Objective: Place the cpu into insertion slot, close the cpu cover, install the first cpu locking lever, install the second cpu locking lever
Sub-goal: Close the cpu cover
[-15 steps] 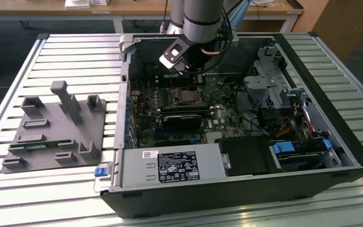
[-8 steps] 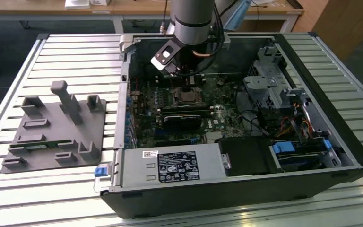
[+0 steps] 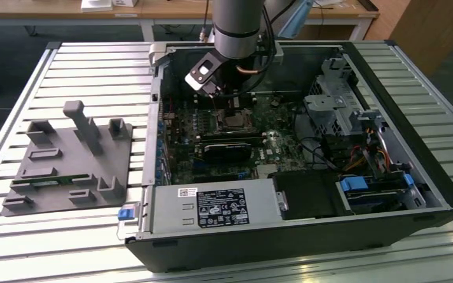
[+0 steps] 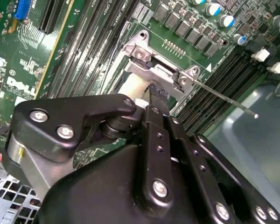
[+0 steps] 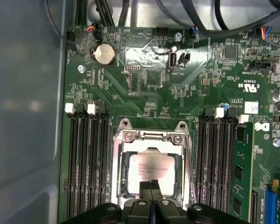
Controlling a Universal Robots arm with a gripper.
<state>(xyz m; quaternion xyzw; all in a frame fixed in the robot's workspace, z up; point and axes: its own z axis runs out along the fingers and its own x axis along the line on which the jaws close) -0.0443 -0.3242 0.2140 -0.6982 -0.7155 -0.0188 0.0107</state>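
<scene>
In the first wrist view the closed jaws and their black housing [image 5: 149, 214] cover the near edge of the chip [image 5: 149, 168] and its metal frame [image 5: 149, 136]. In the second wrist view the housing hides most of that frame [image 4: 156, 70]. In the exterior view the socket [image 3: 232, 120] is visible just below the gripper.

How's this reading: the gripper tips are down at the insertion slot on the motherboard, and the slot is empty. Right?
Not empty. The first wrist view shows the cpu seated in the insertion slot; the gripper is down at it on the motherboard, as you said.
</scene>
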